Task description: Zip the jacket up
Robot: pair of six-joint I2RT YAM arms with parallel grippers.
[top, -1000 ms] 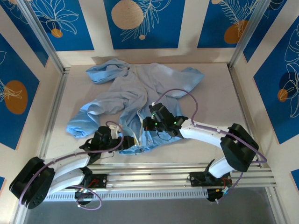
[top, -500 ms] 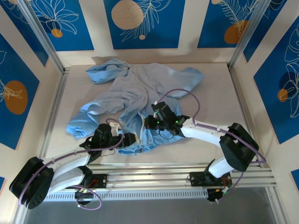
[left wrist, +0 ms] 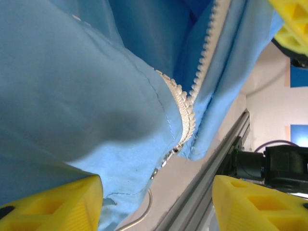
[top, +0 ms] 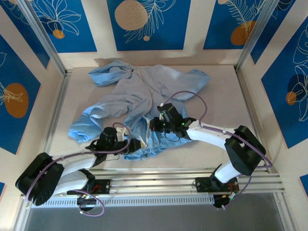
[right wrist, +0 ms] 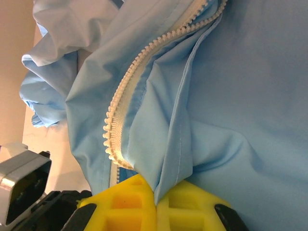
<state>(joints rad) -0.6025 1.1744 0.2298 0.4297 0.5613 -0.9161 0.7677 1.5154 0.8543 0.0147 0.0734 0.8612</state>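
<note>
The jacket lies crumpled on the counter, hem toward the arms. It looks light, limp and slippery, so it is best gripped close beside the white zipper. The right claw is pinched on a fabric fold there, while the left claw gapes wide at the zipper's bottom end.

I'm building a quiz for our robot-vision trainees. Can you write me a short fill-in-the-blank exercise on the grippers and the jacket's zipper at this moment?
1. The right gripper is ___ on a fold of the jacket.
2. The zipper teeth beside that fold are ___ in colour.
3. The left gripper is ___, its yellow fingers wide apart below the zipper's lower end.
Missing words: shut; white; open.
</note>
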